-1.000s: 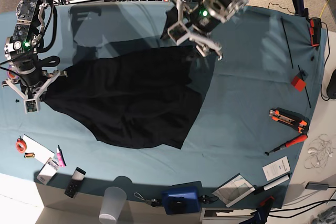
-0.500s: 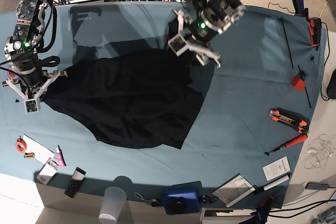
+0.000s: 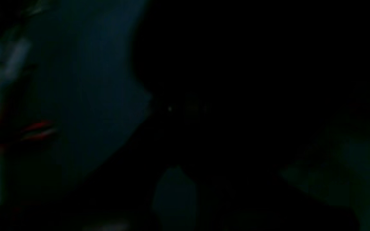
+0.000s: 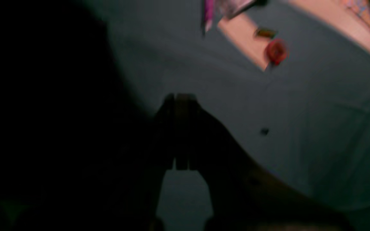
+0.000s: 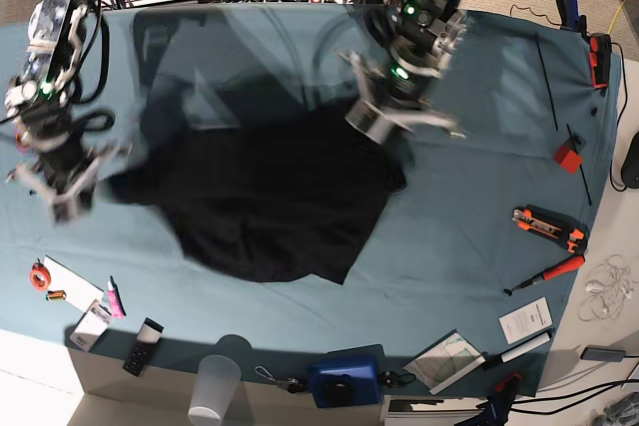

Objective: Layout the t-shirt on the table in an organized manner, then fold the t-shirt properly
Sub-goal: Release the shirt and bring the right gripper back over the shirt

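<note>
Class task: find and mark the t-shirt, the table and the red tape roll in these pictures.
t-shirt (image 5: 270,197), base view: middle of the black fabric.
table (image 5: 469,187), base view: bare teal cloth.
red tape roll (image 5: 38,275), base view: its ring.

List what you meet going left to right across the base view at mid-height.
right gripper → t-shirt → left gripper → bare table → small red block
</note>
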`<state>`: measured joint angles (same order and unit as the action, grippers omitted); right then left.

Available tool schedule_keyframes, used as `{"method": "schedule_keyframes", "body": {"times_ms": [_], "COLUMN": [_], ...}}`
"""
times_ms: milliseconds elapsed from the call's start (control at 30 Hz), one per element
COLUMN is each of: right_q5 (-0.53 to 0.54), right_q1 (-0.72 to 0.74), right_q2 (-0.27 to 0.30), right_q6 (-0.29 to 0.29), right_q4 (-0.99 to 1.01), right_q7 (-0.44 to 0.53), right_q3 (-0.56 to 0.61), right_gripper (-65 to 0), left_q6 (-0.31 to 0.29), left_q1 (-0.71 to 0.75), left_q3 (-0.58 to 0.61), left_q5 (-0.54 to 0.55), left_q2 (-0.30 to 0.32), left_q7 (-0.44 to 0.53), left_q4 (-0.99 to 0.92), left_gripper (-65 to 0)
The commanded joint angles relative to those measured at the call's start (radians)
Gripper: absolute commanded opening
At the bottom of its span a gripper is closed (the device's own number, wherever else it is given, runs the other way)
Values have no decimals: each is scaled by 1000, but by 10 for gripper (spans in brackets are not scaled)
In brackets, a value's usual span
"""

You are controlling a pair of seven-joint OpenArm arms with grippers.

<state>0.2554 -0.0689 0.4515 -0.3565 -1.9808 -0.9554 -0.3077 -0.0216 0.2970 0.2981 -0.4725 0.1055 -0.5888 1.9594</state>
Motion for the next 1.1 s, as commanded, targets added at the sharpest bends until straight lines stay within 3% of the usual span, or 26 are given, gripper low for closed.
{"method": "schedule_keyframes", "body": {"times_ms": [0,200,433,533,600,800,900,1000,1067], "right_q5": [11,21,21,36,105,358,385,388,410], "right_q1": [33,107,111,110,110,110,108,99,100], "right_q2": [20,20,19,19,19,6,6,6,6], "right_q6": [7,5,5,5,0,-176,-278,-300,-298], "right_q4": [-14,-13,50,130,175,207,207,207,207], "right_q7": [29,52,42,-7,-55,-227,-227,-182,-145], "right_q3": [-8,-8,-8,-8,-8,-3,20,91,177], "right_gripper": [-650,-650,-650,-650,-650,-650,-650,-445,-418], "left_q6": [17,26,24,21,21,21,21,22,22], "left_q1": [-17,-24,9,23,31,38,39,41,41], "left_q3": [0,-40,-187,-224,-225,-224,-224,-224,-224], "left_q5": [-14,-14,15,100,158,187,190,190,190], "left_q2": [5,79,80,80,80,80,80,80,80], "left_q7": [4,-54,-54,-53,-54,-47,-47,-47,-47], "left_q4": [43,184,285,285,283,283,283,283,283], "left_gripper": [-650,-650,-650,-650,-650,-650,-650,-650,-650]}}
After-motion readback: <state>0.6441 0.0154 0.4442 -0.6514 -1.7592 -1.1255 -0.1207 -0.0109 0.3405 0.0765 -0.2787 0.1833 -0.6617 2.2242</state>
